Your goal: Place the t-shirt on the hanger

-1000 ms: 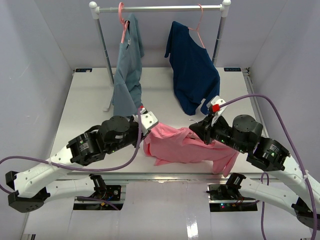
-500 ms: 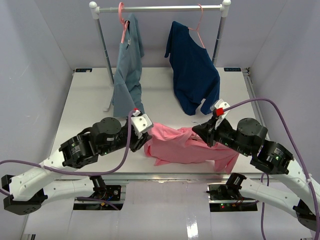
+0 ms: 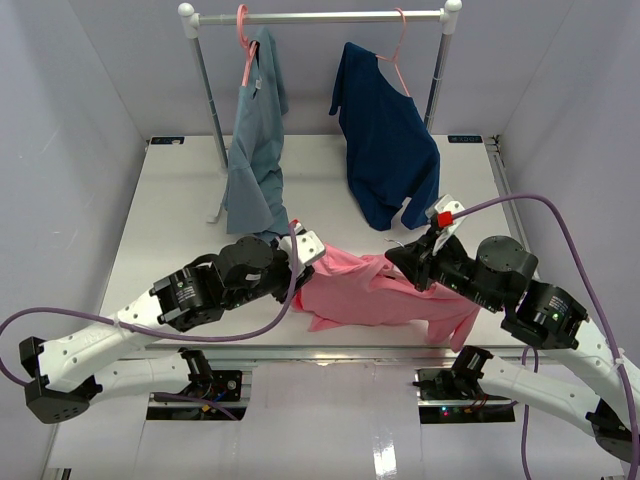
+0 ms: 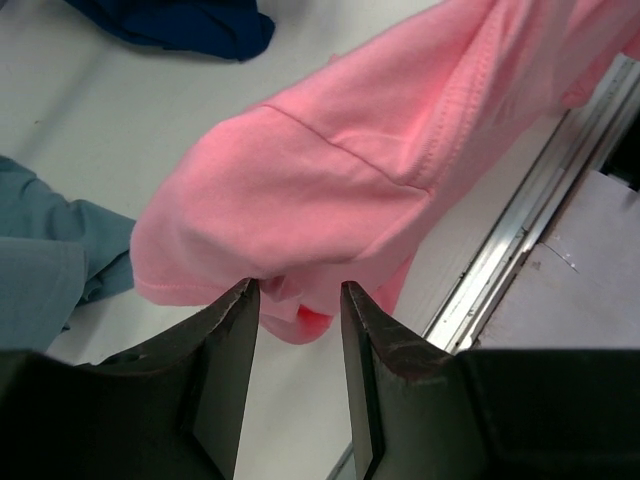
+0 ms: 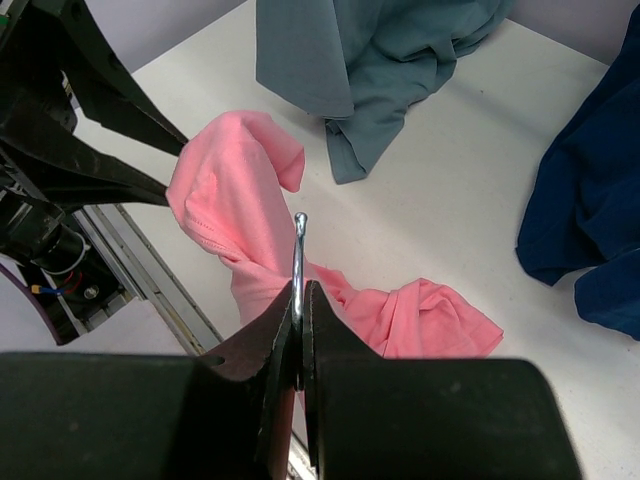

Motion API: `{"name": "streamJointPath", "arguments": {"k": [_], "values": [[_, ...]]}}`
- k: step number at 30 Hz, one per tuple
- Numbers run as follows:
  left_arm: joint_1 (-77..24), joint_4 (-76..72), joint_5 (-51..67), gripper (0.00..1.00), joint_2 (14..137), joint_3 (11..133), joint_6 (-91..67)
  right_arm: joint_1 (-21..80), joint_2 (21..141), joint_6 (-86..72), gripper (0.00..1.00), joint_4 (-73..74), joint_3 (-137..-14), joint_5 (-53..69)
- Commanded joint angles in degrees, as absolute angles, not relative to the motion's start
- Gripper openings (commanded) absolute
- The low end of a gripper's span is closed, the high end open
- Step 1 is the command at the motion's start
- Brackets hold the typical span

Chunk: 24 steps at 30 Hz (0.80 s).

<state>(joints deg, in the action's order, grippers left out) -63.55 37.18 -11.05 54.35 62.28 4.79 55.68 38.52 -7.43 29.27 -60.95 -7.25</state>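
Observation:
The salmon-pink t-shirt (image 3: pixel 365 295) hangs above the front part of the table, between my two arms. My left gripper (image 3: pixel 294 274) stands open at the shirt's left end. In the left wrist view its fingertips (image 4: pixel 298 288) straddle a fold of the t-shirt (image 4: pixel 330 170) without closing on it. My right gripper (image 3: pixel 407 262) is at the shirt's right part, shut on the thin metal hook of the hanger (image 5: pixel 299 255). The hook pokes up between the closed fingertips (image 5: pixel 303 287). The hanger's body is hidden by the t-shirt (image 5: pixel 240 190).
A clothes rack (image 3: pixel 320 17) stands at the back with a grey-blue shirt (image 3: pixel 255 150) and a navy shirt (image 3: pixel 385 150) on pink hangers, their hems reaching the table. The table's metal front edge (image 4: pixel 510 240) runs below the pink shirt.
My left gripper has opened and let go of the shirt's left end. It drew back to the left, then came in again. The right gripper shifted slightly right, still shut on the hook.

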Motion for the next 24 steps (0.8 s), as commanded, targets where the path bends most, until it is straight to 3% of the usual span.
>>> {"name": "streamJointPath", "arguments": {"k": [1, 9, 10, 11, 13, 24], "values": [[-63.63, 34.46, -15.69, 0.49, 54.99, 62.25, 3.29, 55.82, 36.78, -8.35, 0.08, 23.82, -63.11, -8.07], [-63.63, 31.73, -14.32, 0.46, 57.22, 60.82, 1.41, 55.81, 36.65, -9.49, 0.08, 23.29, -63.37, -8.79], [-63.63, 31.49, -13.73, 0.26, 57.46, 60.58, 1.53, 55.81, 36.53, -9.61, 0.08, 23.05, -63.13, -8.73], [-63.63, 31.38, -13.35, 0.12, 57.62, 60.52, 1.63, 55.84, 36.45, -9.62, 0.08, 22.99, -62.92, -8.80], [-63.63, 31.67, -13.39, 0.00, 57.57, 60.70, 1.58, 55.84, 36.27, -9.32, 0.08, 23.11, -62.32, -9.22], [-63.63, 40.83, -14.83, 0.00, 54.32, 70.95, -1.32, 55.83, 37.43, -4.00, 0.08, 30.30, -61.98, -13.80]]}}
